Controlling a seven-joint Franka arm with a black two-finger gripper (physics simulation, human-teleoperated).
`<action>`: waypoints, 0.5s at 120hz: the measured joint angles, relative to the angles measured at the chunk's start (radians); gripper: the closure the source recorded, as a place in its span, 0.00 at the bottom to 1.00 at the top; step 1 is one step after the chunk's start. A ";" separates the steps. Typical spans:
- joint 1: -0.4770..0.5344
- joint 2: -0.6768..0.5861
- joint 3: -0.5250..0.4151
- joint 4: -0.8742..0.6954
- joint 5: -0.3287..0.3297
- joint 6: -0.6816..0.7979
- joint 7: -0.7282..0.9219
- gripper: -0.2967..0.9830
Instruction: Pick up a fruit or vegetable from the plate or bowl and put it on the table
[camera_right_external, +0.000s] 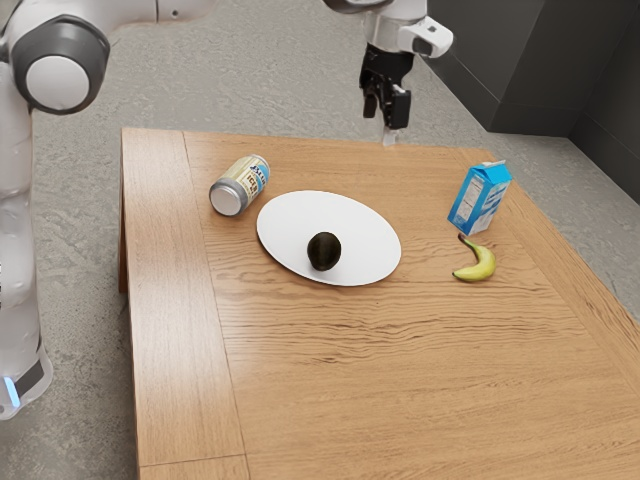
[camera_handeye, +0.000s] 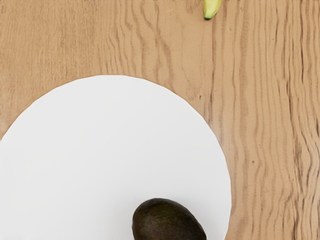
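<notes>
Avocado (camera_right_external: 324, 251) on plate (camera_right_external: 325, 212) near lettered can (camera_right_external: 240, 186)

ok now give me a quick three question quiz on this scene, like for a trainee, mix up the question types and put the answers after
1. True or false: the avocado lies on the plate.
2. Which one stands upright?
a) can
b) carton
c) avocado
3. Name the fruit lying beside the carton.

Key:
1. True
2. b
3. Banana
</notes>
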 joint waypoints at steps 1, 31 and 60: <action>0.002 0.000 0.000 0.000 0.000 0.000 0.001 0.23; -0.004 0.000 0.002 0.001 -0.005 0.002 0.017 0.23; 0.006 0.015 0.008 0.012 -0.016 0.005 0.019 0.23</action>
